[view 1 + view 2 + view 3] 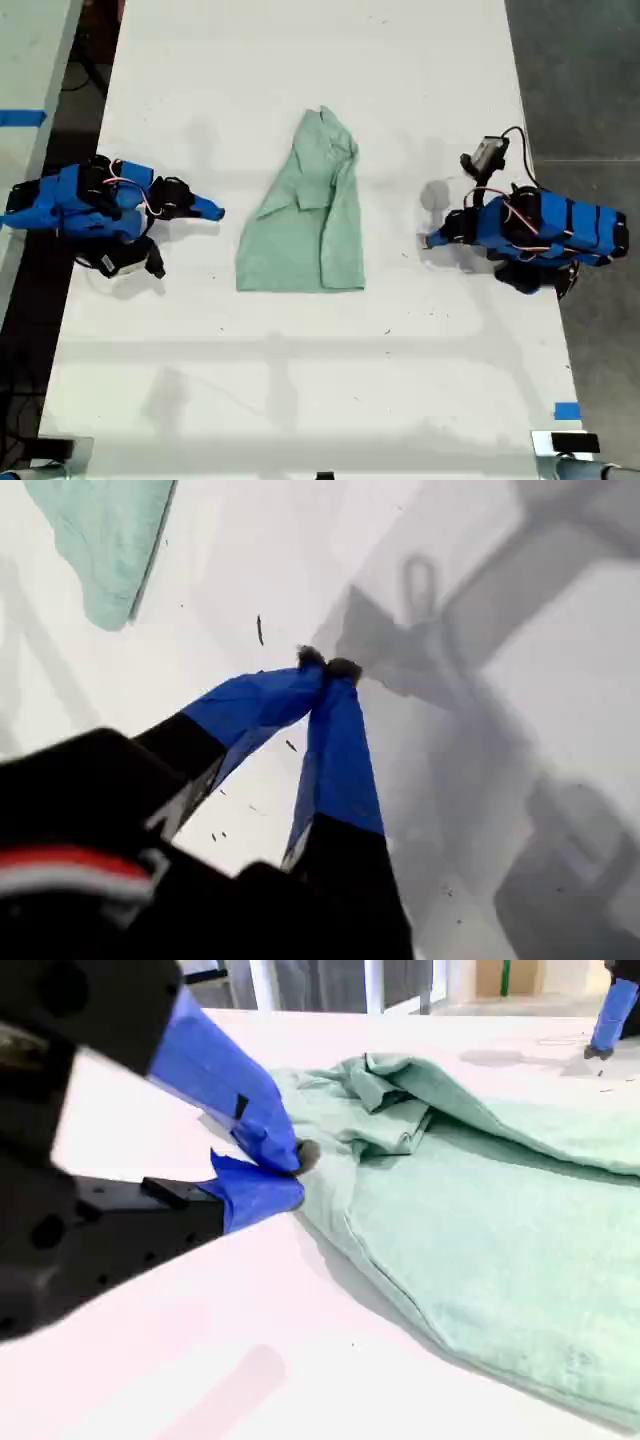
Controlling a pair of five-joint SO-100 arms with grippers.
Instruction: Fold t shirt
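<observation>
T shirt [305, 215] between both closed, empty grippers

The t shirt [305, 215] lies folded mid-table [300, 400]; blue arms sit apart at its 3 and 9 o'clock, neither touching it

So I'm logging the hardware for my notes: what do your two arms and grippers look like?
Both arms are blue with black motor blocks and loose red, white and black cables. My first gripper and my second gripper each have tapered blue fingers with dark tips on black housings.
</observation>
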